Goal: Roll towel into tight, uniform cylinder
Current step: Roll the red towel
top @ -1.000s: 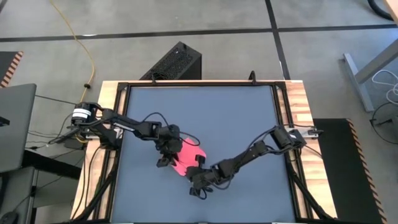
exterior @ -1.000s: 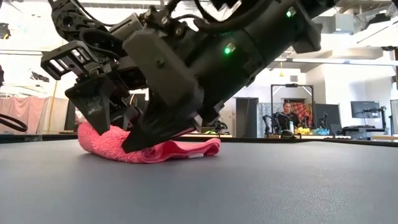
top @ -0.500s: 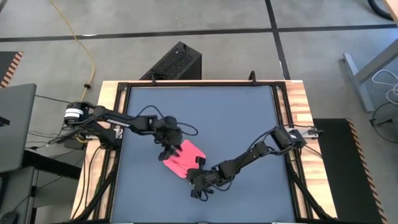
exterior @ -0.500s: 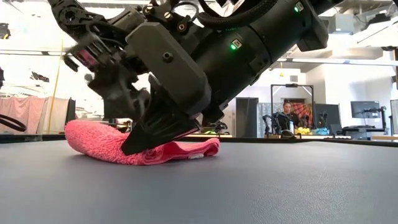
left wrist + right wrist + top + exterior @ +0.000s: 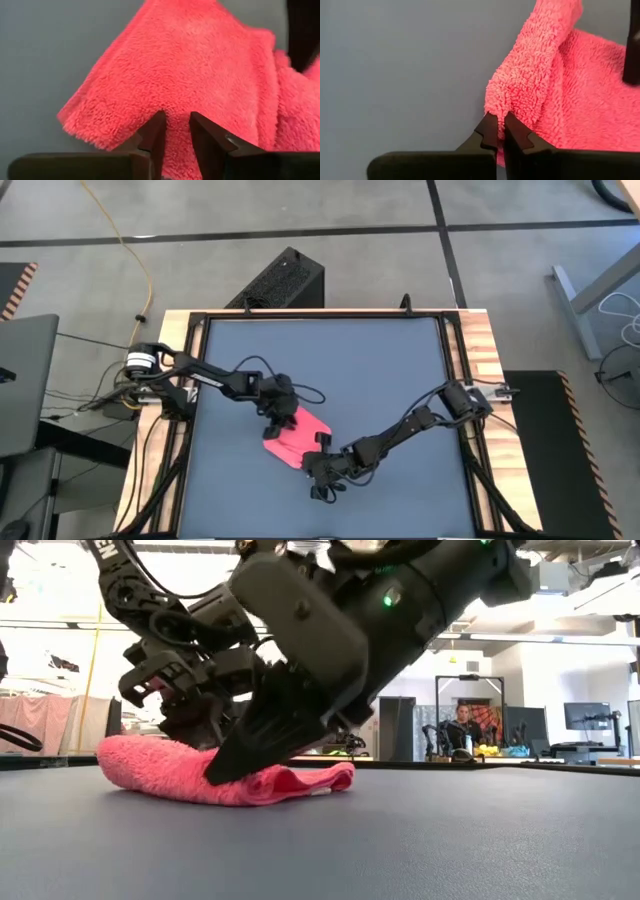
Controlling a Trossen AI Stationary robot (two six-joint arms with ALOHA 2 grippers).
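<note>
The pink towel (image 5: 298,436) lies loosely folded on the dark tabletop, its tiny white tag (image 5: 318,790) at its right end in the low view. My left gripper (image 5: 281,418) stands at the towel's far left side, its fingers nearly together in the pile (image 5: 177,131). My right gripper (image 5: 318,464) is at the towel's near edge, shut on a raised fold (image 5: 498,129). In the low view the right gripper (image 5: 226,768) slants down onto the towel (image 5: 160,765), with the left gripper behind it. My left gripper is closing on a little of the towel's upper surface (image 5: 176,107) between its two fingertips, close to the towel's left edge. The fingers come from above, pointing down. The towel lies flat on the table under them. My right gripper pinches the end of a raised fold at the towel's near edge (image 5: 506,102) between its two fingertips. The fingers slant down from the table's near right side. The fold stands up as a ridge away from the fingers; the rest of the towel lies on the table.
The dark tabletop (image 5: 380,370) stretches bare around the towel inside a wooden frame (image 5: 478,350). Both arms reach in from the table's left and right edges. A person sits far off in the room behind the table (image 5: 462,727).
My left gripper has gone from the towel's left end a little toward the table's right, onto the towel's top, turning as it went. The towel's left end has sunk from a raised bunch into a flatter lie reaching farther left. My right gripper has kept its hold.
</note>
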